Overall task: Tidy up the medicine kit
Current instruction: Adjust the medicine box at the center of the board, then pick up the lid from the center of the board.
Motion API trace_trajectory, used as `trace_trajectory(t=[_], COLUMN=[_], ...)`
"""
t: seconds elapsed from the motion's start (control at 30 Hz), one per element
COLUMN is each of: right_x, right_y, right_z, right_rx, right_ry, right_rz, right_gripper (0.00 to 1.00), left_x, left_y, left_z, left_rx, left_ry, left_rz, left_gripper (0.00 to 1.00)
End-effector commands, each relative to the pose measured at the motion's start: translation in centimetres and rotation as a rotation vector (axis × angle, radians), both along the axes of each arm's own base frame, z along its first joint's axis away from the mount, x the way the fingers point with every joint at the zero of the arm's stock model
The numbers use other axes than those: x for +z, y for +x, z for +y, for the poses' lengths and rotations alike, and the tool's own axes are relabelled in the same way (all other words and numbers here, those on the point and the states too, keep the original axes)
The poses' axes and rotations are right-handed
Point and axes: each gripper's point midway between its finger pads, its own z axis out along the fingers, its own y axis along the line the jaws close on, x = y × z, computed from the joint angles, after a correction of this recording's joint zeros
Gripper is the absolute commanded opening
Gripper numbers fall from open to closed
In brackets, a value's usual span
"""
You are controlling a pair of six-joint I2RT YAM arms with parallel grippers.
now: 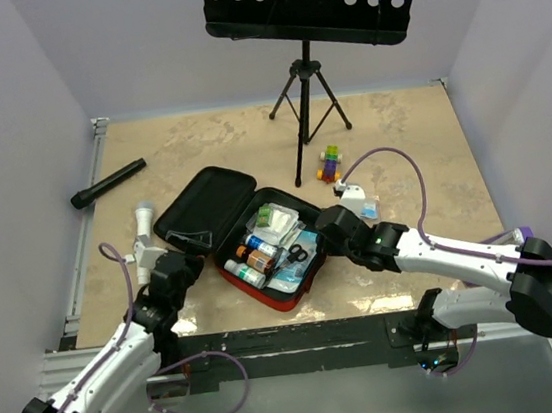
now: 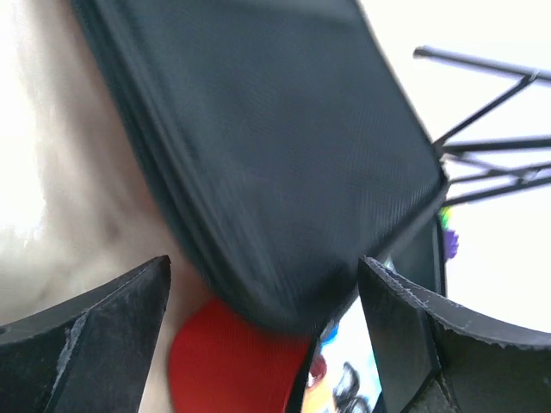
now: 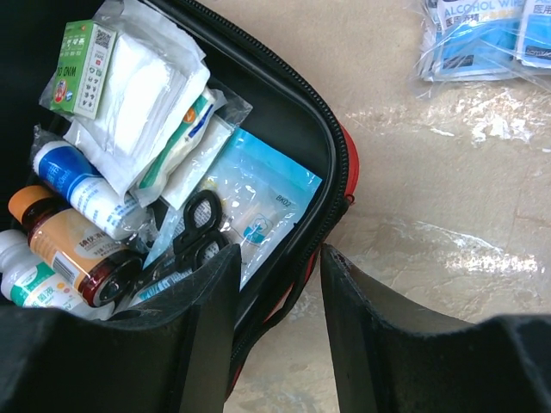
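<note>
The medicine kit [image 1: 289, 294] lies open in the middle of the table, its black-lined lid [image 1: 208, 207] flat to the upper left. Inside are gauze packets [image 3: 142, 95], a green box [image 3: 82, 56], small bottles [image 3: 73, 249] and black scissors [image 3: 194, 232]. My left gripper [image 1: 183, 253] is open at the lid's near corner, and the lid's edge [image 2: 284, 172] lies between its fingers without touching them. My right gripper [image 3: 280, 254] straddles the kit's right wall [image 3: 331, 172], one finger inside and one outside, part open.
A black flashlight [image 1: 109, 184] lies at the far left, with a white cylinder [image 1: 143, 223] near the lid. A music stand's tripod [image 1: 307, 92] stands behind the kit, with coloured blocks [image 1: 329, 163] beside it. Alcohol wipe packets [image 3: 486, 34] lie right of the kit.
</note>
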Motion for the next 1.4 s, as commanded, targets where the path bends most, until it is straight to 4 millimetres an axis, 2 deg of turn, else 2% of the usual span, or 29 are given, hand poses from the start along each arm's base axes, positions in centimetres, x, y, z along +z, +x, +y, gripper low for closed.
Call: trace_trajectory(t=[0.0,0.2,0.33,0.5,0.63,0.87,1.03,1.2,1.37], right_x=[0.1,-0.1,-0.1,0.3,0.4,0.9,1.4,3.1,6.6], right_y=[0.2,0.4,0.4,0.4,0.4,0.5,0.7,2.5,6.3], right_z=[0.3,0.7,1.0,1.1,1.1,1.5,1.4,0.1,-3.4], right_rx=[0.021,0.042,0.052,0.063,0.066,0.081,0.067,0.0,-0.153], right_ry=[0.011,0.008,0.008,0.025,0.028,0.051,0.053,0.106,0.107], right_rz=[-0.018,-0.018,-0.021,-0.03,-0.031,-0.049,-0.059,-0.088,-0.178], right_gripper=[0.46,0.45,0.45,0.45,0.46,0.47,0.5,0.55,0.61], left_x=[2.9,6.3,8.1,12.5,14.8,18.7,21.4,21.7,22.9], left_y=[2.6,4.3,4.0,3.1,3.4,3.8,4.4,5.7,6.7], left_z=[-0.2,-0.9,-1.3,-1.5,-1.6,0.1,0.0,0.8,1.2], left_rx=[-0.042,-0.143,-0.188,-0.226,-0.256,-0.208,-0.215,-0.181,-0.152], left_ry=[-0.08,0.05,0.091,0.143,0.235,0.407,0.461,0.541,0.603], left_rz=[-0.159,-0.322,-0.418,-0.613,-0.607,-0.618,-0.66,-0.621,-0.631], left_gripper=[0.93,0.95,0.94,0.96,0.98,0.98,0.98,0.96,0.92])
